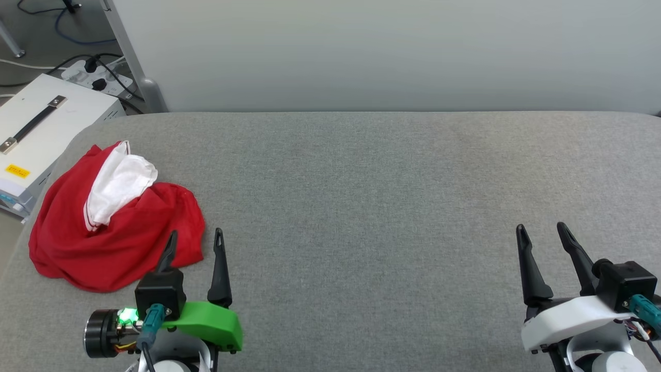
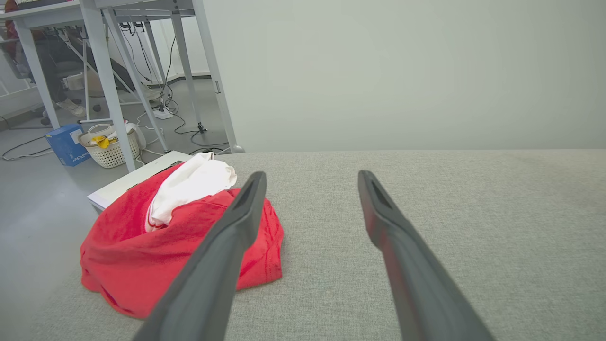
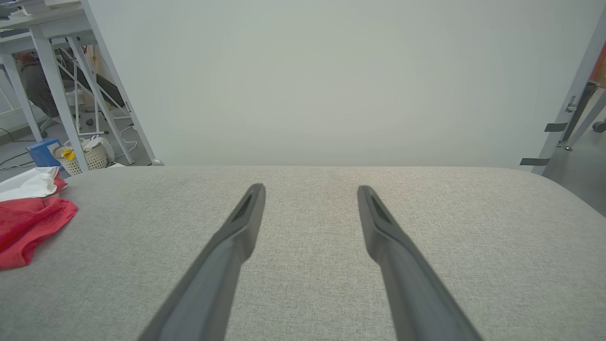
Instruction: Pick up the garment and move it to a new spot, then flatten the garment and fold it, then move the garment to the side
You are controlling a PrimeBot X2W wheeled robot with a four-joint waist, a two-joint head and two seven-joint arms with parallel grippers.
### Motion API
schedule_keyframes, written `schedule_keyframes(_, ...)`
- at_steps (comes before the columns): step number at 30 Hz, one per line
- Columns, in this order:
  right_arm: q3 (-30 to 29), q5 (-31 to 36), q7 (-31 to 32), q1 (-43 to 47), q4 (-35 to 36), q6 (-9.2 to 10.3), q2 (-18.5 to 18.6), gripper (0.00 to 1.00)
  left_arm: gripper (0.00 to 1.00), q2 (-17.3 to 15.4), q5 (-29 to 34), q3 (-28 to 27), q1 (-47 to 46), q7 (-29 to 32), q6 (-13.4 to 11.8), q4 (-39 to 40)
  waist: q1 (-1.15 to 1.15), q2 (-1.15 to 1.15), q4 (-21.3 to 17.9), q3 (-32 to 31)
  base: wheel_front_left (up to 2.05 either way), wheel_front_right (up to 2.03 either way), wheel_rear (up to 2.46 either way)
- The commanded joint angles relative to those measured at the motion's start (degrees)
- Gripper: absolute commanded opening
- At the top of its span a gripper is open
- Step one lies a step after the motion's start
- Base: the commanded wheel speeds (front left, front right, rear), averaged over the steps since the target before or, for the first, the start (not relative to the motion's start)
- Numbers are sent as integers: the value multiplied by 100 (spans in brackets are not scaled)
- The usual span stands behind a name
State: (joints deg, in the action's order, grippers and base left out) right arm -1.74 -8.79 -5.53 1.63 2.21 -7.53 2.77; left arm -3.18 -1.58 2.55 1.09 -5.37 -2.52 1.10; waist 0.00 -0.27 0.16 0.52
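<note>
The garment (image 1: 108,227) lies crumpled in a heap at the left end of the grey padded table (image 1: 361,206), red with a white sleeve bunched on top; its print is hidden. In the left wrist view the garment (image 2: 156,246) sits to the left, partly behind my left finger. My left gripper (image 1: 195,238) stands open just right of the heap's near edge, holding nothing. My right gripper (image 1: 541,230) is open far off at the table's right, empty. The right wrist view catches the garment (image 3: 28,222) at its left edge.
A white case with a black handle (image 1: 41,129) stands beside the table's left end, with a power strip and cables (image 1: 98,77) on the floor behind it. A pale wall panel (image 1: 387,51) backs the table. A white basket (image 2: 109,147) sits under a desk.
</note>
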Motion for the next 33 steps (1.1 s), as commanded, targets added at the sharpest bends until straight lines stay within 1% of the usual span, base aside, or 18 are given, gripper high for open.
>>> schedule_keyframes(1, 0, -59, -57, 77, 41, 2, 5, 100, 100, 12, -27, 17, -6, -62, -50, 16, 0, 11, -1, -1, 0, 0, 0)
schedule_keyframes(33, -24, -502, -457, 225, 24, 3, 8, 100, 100, 20, -134, 233, -2, -467, -233, -86, 0, 18, 51, 76, 0, 0, 0)
